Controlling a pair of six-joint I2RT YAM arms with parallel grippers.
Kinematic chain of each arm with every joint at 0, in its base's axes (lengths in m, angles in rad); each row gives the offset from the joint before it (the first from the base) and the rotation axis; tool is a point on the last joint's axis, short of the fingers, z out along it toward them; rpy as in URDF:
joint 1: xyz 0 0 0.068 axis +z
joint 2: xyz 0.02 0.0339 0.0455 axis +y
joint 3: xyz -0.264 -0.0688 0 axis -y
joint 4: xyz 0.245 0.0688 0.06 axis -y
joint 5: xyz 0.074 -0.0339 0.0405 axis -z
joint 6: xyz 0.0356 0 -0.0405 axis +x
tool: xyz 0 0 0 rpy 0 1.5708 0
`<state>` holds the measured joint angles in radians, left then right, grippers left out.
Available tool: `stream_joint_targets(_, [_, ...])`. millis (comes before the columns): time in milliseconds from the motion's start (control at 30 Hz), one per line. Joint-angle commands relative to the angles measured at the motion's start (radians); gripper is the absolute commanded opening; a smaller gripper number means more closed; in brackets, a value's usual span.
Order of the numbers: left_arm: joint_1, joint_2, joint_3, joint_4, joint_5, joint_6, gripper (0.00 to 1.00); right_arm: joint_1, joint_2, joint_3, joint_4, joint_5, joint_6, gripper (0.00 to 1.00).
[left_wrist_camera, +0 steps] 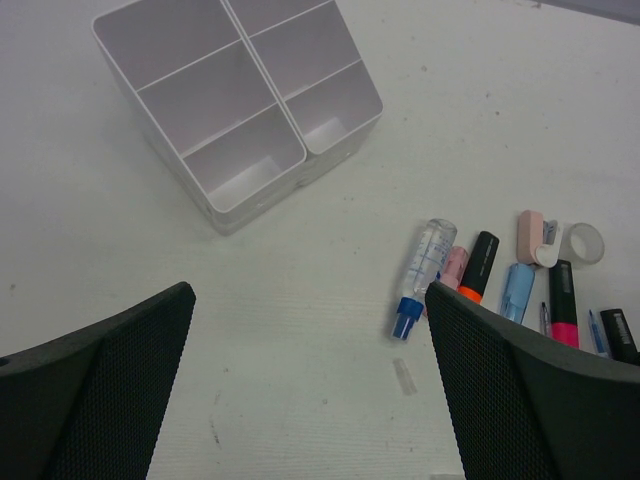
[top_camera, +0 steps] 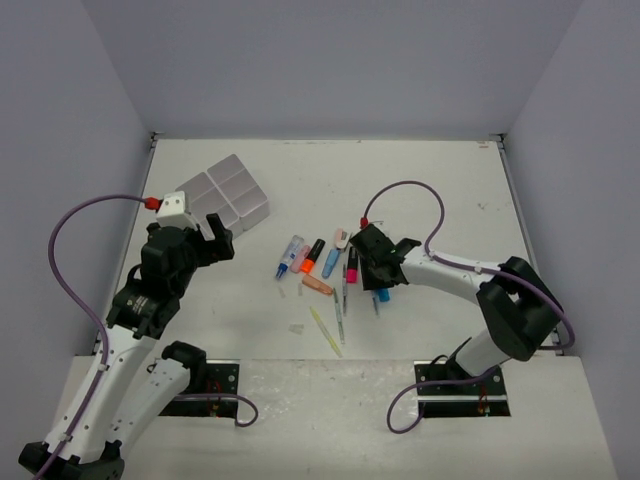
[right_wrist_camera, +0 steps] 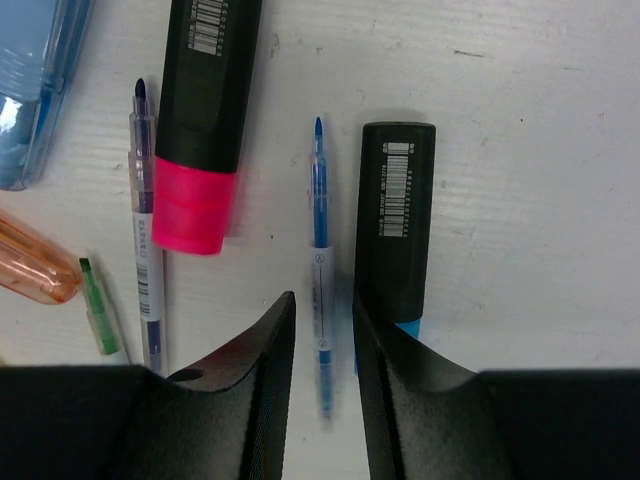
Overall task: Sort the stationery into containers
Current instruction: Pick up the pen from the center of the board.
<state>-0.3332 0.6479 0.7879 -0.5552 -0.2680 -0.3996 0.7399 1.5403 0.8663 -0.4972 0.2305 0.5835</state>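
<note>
right gripper (right_wrist_camera: 323,310) fingers nearly together either side of the thin blue pen (right_wrist_camera: 319,200), which lies just beside the blue highlighter (right_wrist_camera: 398,200), can't tell if clamped; left gripper (left_wrist_camera: 308,292) fingers wide apart, near tray (left_wrist_camera: 255,200).

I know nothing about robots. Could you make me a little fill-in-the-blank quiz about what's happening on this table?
The right gripper has a finger on each side of a thin ___ pen. The left gripper hovers with jaws wide ___. In the white tray, the compartments in view are all ___.
Missing words: blue, open, empty.
</note>
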Motion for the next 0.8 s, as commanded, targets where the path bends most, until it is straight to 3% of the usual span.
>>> stream_joint_targets(0, [0.008,-0.002,-0.003,0.037,0.012,0.025,1.00,0.006,0.022,0.050,0.037,0.046,0.003,0.30])
stream_joint_targets(433, [0.008,-0.002,0.002,0.026,-0.023,0.022,1.00,0.012,0.103,0.049,0.043,0.038,0.035,0.22])
stream_joint_targets(533, [0.008,0.012,0.013,0.006,-0.060,0.002,1.00,0.015,0.096,0.042,0.038,0.038,0.044,0.15])
stream_joint_targets(600, [0.008,0.024,0.019,-0.009,-0.091,-0.043,1.00,0.019,0.079,0.040,0.018,0.050,0.053,0.02])
stream_joint_targets(767, [0.009,0.081,0.040,-0.080,-0.033,-0.179,1.00,0.024,-0.085,0.043,-0.040,0.068,0.054,0.00])
